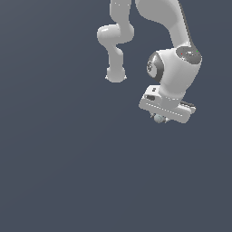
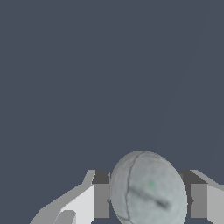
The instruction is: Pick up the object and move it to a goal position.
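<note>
The pale grey-blue ball [image 1: 158, 118] sits between my fingers, just under the white hand, right of centre in the exterior view. In the wrist view the ball [image 2: 148, 189] fills the gap between the two fingers [image 2: 101, 200], which press on it from both sides. My gripper [image 1: 159, 119] is shut on the ball and holds it up, with nothing shown touching it from below. The fingertips are mostly hidden behind the hand in the exterior view.
The white arm [image 1: 158, 18] reaches down from the top of the exterior view, with an elbow link [image 1: 115, 50] to its left. Around it is only a plain dark blue-grey background [image 1: 54, 158].
</note>
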Tool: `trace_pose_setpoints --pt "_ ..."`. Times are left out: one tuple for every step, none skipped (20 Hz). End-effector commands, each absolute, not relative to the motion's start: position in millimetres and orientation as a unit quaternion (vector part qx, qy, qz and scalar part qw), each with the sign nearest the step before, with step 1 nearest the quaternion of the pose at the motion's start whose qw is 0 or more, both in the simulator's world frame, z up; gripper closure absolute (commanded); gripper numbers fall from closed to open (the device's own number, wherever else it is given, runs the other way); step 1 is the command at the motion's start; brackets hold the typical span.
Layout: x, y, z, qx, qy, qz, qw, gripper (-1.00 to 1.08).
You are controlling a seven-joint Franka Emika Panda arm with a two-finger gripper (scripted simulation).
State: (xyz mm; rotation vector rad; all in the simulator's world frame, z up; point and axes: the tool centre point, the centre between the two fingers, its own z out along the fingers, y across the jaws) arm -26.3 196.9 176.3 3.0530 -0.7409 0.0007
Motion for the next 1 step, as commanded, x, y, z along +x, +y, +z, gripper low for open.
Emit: trace_pose_setpoints --pt "-25.5 194.9 175.2 0.972 -0.236 0.000 0.000 1.08"
